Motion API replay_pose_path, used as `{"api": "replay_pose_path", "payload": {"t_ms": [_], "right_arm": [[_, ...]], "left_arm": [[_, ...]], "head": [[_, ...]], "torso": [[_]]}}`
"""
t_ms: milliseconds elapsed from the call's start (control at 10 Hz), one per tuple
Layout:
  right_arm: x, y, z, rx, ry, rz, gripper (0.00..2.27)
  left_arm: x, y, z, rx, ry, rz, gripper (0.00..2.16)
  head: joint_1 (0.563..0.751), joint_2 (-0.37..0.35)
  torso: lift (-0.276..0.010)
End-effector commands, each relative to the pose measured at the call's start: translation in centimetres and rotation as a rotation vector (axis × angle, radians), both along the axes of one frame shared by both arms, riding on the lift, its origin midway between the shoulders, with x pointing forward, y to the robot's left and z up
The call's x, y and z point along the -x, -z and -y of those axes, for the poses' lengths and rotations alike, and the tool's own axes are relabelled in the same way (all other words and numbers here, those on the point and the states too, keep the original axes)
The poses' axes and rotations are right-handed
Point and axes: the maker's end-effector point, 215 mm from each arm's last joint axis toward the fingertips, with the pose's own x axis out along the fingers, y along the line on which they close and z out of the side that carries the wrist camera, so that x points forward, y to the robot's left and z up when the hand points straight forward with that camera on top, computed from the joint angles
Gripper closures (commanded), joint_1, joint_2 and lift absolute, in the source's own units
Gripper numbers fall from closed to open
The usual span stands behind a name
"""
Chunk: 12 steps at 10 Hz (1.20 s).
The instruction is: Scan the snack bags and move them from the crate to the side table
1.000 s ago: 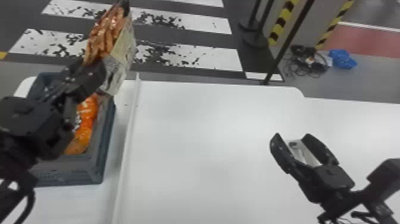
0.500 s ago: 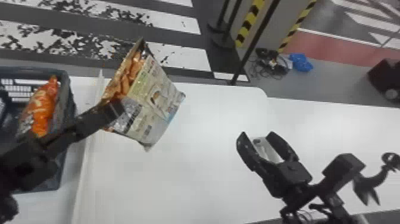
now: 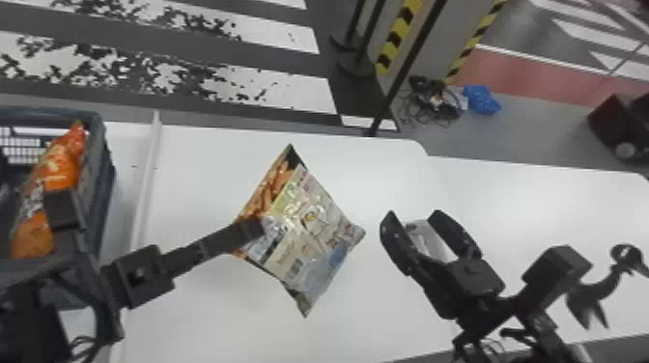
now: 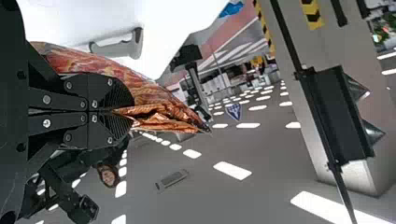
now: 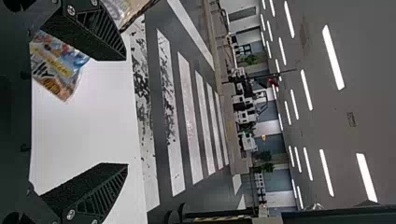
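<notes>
Because the glossy brown-and-beige snack bag point(image 3: 314, 231) is held above the white desk point(image 3: 203, 164) only by its edge in the black left claw point(image 3: 256, 227), it may be dropped; the black right claw point(image 3: 412, 214) is spread wide

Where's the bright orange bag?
The orange bag is at the head view's left, in the crate, beside its right wall, with part of the left arm in front.

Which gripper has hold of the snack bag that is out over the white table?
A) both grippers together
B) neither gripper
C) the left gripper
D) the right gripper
C: the left gripper is closed on the edge of the snack bag, while the right gripper stands open with its fingers apart, off to the bag's right.
</notes>
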Motion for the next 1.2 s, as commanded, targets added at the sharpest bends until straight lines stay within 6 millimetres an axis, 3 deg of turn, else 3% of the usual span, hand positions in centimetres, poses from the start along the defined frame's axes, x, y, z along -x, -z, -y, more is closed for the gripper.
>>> {"api": "replay_pose_path", "payload": {"t_ms": [0,200,400,500,600,700,900,1100], "right_arm": [[0.1,0.1,0.2,0.004,0.002,-0.004,0.12],[0.1,0.6,0.4,0.005,0.002,-0.015,0.12],[-0.1,0.6,0.5,-0.005,0.003,-0.013,0.12],[-0.3,0.5,0.3,-0.007,0.001,-0.009,0.12],[-0.4,0.6,0.3,-0.009,0.000,-0.008,0.12],[-0.5,0.6,0.2,-0.009,-0.002,-0.008,0.12],[-0.5,0.6,0.2,-0.006,-0.003,-0.009,0.12],[-0.4,1.3,0.1,0.009,-0.008,-0.035,0.12]], "left_arm": [[-0.7,3.5,2.0,-0.070,0.047,-0.044,1.40],[-1.9,7.3,3.7,-0.217,0.059,-0.029,1.40],[-2.2,9.7,4.6,-0.319,0.066,-0.014,1.40],[-2.3,10.9,4.9,-0.392,0.068,-0.003,1.26],[-2.6,12.5,4.7,-0.503,0.053,0.004,0.82],[-2.7,13.3,4.6,-0.588,0.050,0.034,0.00],[-4.3,11.7,4.7,-0.719,0.010,0.151,0.04],[-5.7,11.0,2.9,-0.855,-0.071,0.216,0.04]], "head": [[0.695,-0.350],[0.695,-0.350],[0.695,-0.350],[0.695,-0.350],[0.695,-0.350],[0.695,-0.350],[0.695,-0.350],[0.695,-0.350]], "torso": [[-0.087],[-0.087],[-0.087],[-0.087],[-0.087],[-0.087],[-0.087],[-0.087]]}}
